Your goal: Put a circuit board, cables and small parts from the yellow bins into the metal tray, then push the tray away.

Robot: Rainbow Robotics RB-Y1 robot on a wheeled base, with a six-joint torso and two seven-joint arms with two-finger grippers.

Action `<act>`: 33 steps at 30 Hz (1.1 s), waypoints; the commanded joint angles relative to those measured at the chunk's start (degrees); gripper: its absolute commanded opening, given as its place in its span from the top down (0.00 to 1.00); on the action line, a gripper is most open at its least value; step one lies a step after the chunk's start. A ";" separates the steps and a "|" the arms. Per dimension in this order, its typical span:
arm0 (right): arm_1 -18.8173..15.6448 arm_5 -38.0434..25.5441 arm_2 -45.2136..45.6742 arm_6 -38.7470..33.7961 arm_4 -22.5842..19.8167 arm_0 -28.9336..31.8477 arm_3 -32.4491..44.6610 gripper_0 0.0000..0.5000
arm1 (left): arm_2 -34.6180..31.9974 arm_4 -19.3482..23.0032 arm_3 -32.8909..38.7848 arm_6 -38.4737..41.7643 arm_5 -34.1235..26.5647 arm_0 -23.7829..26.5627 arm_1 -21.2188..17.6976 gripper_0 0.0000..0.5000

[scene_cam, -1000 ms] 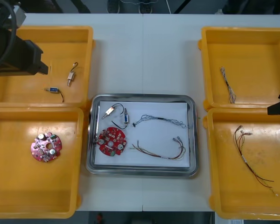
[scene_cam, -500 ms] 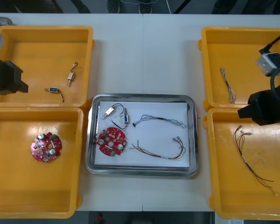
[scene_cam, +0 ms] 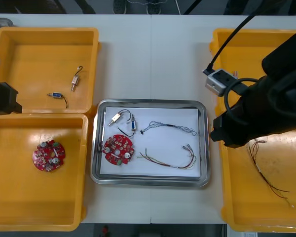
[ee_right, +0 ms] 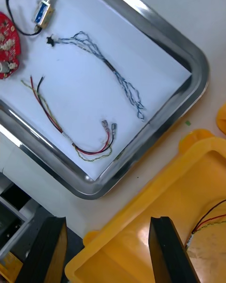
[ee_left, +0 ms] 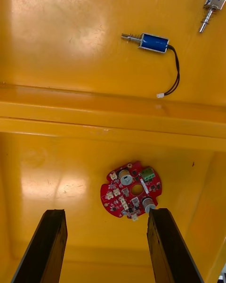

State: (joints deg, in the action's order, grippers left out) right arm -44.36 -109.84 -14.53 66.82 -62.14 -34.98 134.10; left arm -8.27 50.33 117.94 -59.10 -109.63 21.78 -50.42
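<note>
- Front view, from where I stand: the metal tray [scene_cam: 153, 102] sits mid-table between the yellow bins [scene_cam: 19, 197], and it looks fully loaded.
- On its white inside lie four kinds of thing:
  - a round red circuit board [scene_cam: 118, 149] at the left
  - two small metal parts [scene_cam: 123, 118] with black leads just beyond the board
  - a twisted blue-and-white cable [scene_cam: 167, 127] across the middle
  - a red-and-yellow cable [scene_cam: 170, 159] curled nearer the robot
- By my reckoning the filling is done and only the push away is left. The tray lies level with the bins, not yet shoved off.
- The right gripper [ee_right: 106, 221] hovers over the corner of the right near bin [scene_cam: 246, 207], just beside the tray's right rim. Its fingers are spread apart with nothing between them.
- The left gripper [ee_left: 106, 212] hangs over the left near bin [ee_left: 56, 179], fingers likewise apart and empty. Beyond them a spare board [ee_left: 132, 188] lies flat on the bin floor.
- Leftovers are two loose parts [scene_cam: 76, 79] in the left far bin [scene_cam: 34, 54] and a spare cable [scene_cam: 259, 168], red and yellow, in the right near bin.
- The tray itself is shallow, with a shiny rounded rim. Everything lies flat and loose inside, and nothing hangs over the edge.
</note>
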 commanded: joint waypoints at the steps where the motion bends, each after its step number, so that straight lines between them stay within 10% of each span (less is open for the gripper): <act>1: 2.17 -0.16 -8.32 0.68 2.81 -5.98 1.78 0.00 | -1.93 -0.67 -0.34 -6.37 -0.37 -1.56 -1.96 0.00; 15: 10.87 -0.16 -27.48 11.58 14.59 -12.04 0.29 0.00 | -5.88 2.05 0.01 -7.78 -0.37 -2.09 -2.05 0.00; 33: 14.04 7.97 -38.47 26.26 18.02 -12.48 -6.74 0.00 | -6.15 2.14 0.45 -7.96 -0.37 -2.44 -2.05 0.00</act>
State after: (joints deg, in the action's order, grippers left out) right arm -32.27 -103.54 -50.91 91.36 -45.03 -45.35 127.79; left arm -12.57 52.04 117.41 -62.14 -109.63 20.52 -50.42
